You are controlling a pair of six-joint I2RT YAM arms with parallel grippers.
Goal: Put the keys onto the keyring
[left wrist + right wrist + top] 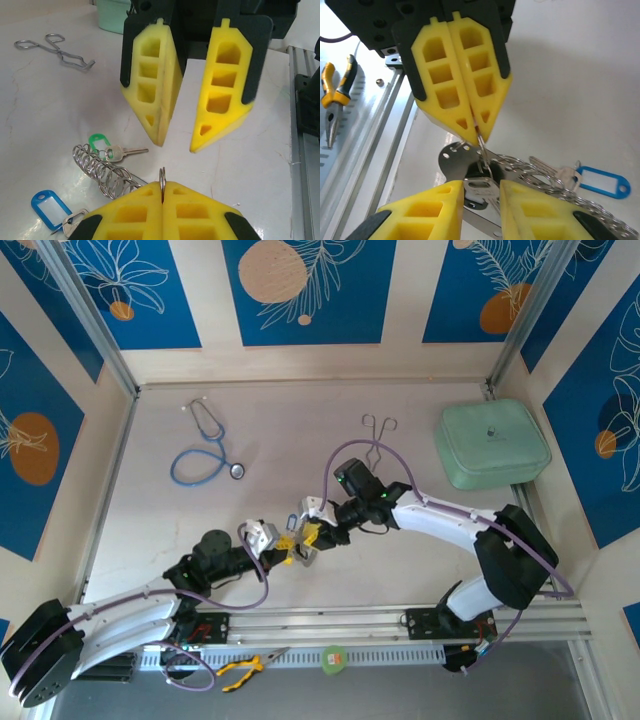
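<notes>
Three tagged keys (131, 150) (70, 223), one coiled keyring (102, 170)

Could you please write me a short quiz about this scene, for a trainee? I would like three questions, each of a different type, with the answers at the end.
1. True or false: the left gripper stands open and holds nothing.
2. In the left wrist view, a second tag lies on the table besides the blue tag. Its colour is: A red, B green, C black.
3. Name the yellow-handled tool lying near the arm bases.
Key: 1 false, it is shut on the keyring. 2 B. 3 pliers.
</notes>
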